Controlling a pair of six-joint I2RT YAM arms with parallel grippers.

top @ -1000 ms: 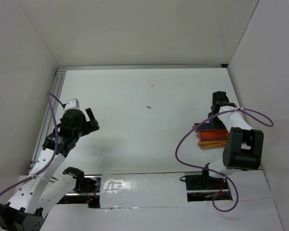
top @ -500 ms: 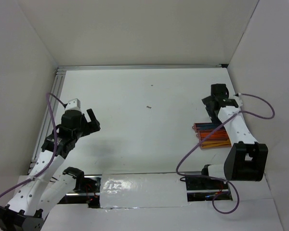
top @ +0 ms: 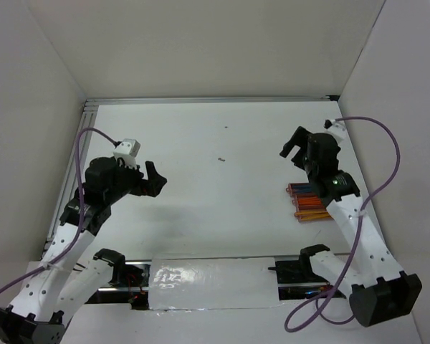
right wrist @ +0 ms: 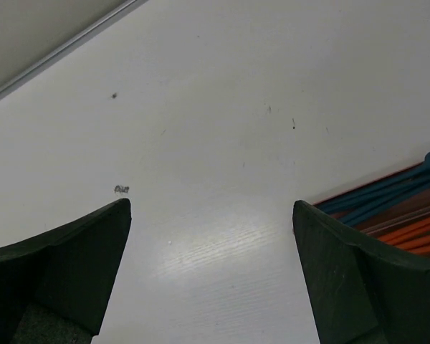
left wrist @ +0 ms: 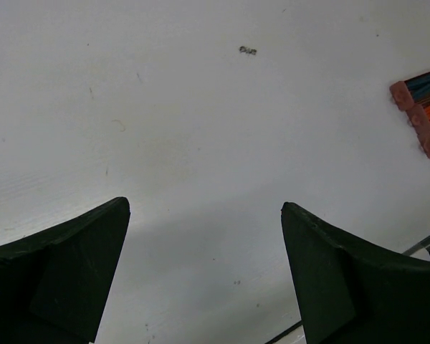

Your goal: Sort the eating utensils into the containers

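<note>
Three containers, reddish-brown trays (top: 292, 193), lie at the right of the white table, partly under my right arm. They hold blue, orange and yellow eating utensils (top: 312, 209). My right gripper (top: 290, 147) hovers up and to the left of the trays, open and empty. In the right wrist view the gripper (right wrist: 212, 206) frames bare table, with blue utensils (right wrist: 387, 193) and orange ones (right wrist: 416, 233) at the right edge. My left gripper (top: 154, 179) is open and empty over the left side; in the left wrist view the gripper (left wrist: 205, 208) sees the trays' ends (left wrist: 416, 115) far right.
A small dark mark (top: 221, 159) sits on the table's middle. White walls enclose three sides, with a metal rail (top: 215, 100) along the far edge. Purple cables (top: 387, 165) loop off both arms. A glossy white strip (top: 211, 276) runs along the near edge.
My right gripper has opened, risen off the trays and swung up and left. My left gripper has shifted a little to the right, staying open.
</note>
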